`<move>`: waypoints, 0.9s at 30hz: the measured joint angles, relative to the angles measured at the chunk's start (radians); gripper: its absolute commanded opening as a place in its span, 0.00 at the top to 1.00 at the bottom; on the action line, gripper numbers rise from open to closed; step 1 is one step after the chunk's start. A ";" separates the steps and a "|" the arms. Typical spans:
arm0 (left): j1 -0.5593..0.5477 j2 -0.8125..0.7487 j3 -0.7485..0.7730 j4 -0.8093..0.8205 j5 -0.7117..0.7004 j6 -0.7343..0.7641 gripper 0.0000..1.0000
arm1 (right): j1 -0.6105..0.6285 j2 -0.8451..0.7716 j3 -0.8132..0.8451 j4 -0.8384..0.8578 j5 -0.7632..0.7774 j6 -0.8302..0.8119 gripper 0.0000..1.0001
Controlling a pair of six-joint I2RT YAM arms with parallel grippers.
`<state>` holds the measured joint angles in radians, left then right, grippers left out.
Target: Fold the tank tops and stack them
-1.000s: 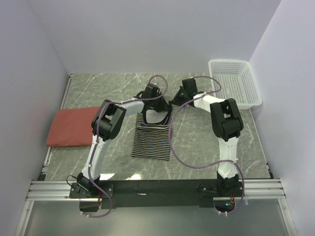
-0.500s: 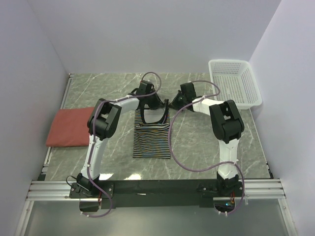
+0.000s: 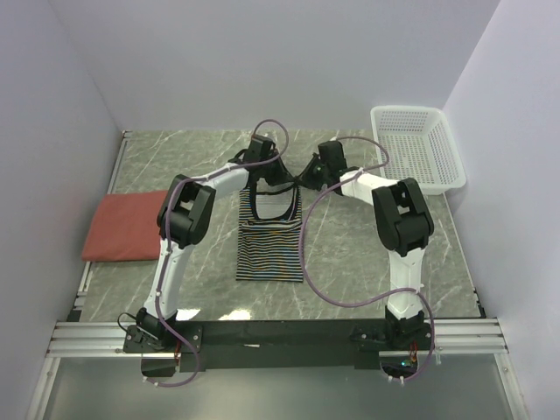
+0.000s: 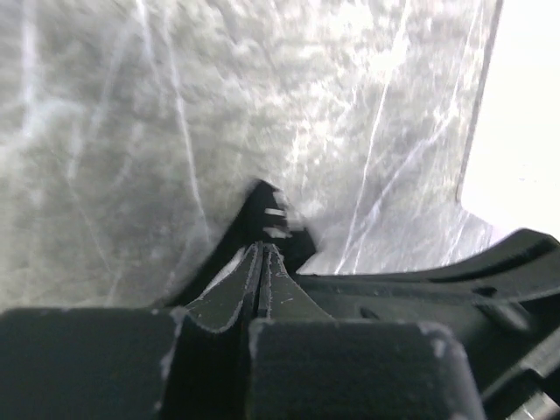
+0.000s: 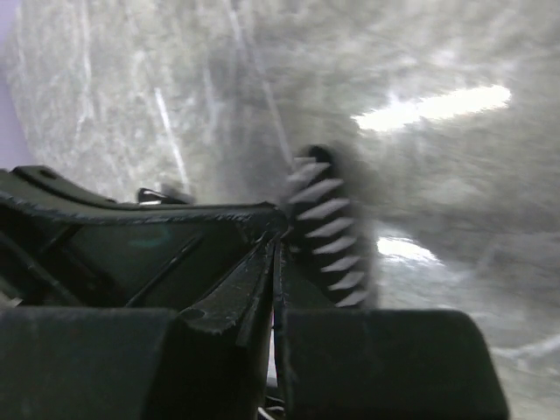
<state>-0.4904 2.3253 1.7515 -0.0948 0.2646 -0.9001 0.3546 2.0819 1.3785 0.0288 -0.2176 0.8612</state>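
Overhead view, left to right: the brick-red tank top [image 3: 125, 227] lies folded as a flat rectangle at the left edge of the grey marbled surface [image 3: 367, 254], its right edge partly under the left arm; the left arm reaches forward and inward from its base, with the left fingers [image 3: 260, 173] over the middle of the surface; the striped tank top [image 3: 269, 252] occupies the centre, its hem and lower body flat on the surface and its dark-trimmed shoulder end raised between the two arms; the right fingers [image 3: 304, 180] meet that raised end from the other side, near the left ones; the white mesh basket [image 3: 418, 147] stands at the far right corner, apart from the garments.

Left wrist view: the left fingers [image 4: 229, 299] are pressed together, clamped on a narrow strip of black trim with a few white stripes showing at its tip, belonging to the striped tank top [image 4: 275, 219]; marbled surface lies beyond.

Right wrist view: the right fingers [image 5: 234, 296] are likewise pinched together on a fold of the striped tank top [image 5: 325, 234], whose black and white bands rise just beside the fingertips; the picture is blurred, and a bright reflection crosses the surface behind.
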 measured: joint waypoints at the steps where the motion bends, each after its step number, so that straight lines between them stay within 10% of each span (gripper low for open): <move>1: 0.002 0.000 0.003 -0.001 -0.006 0.002 0.98 | 0.003 0.002 0.008 -0.001 -0.001 0.001 0.92; 20: 0.095 -0.292 -0.292 -0.004 -0.069 -0.003 0.81 | 0.019 0.207 0.206 -0.035 -0.080 -0.010 0.92; 27: 0.065 -0.653 -0.634 0.032 -0.097 -0.010 0.59 | 0.019 0.193 0.220 -0.048 -0.116 -0.064 0.60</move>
<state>-0.4252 1.6726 1.1175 -0.0624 0.1673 -0.9100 0.3733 2.2749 1.5982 -0.0189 -0.3340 0.7967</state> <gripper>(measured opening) 0.331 0.302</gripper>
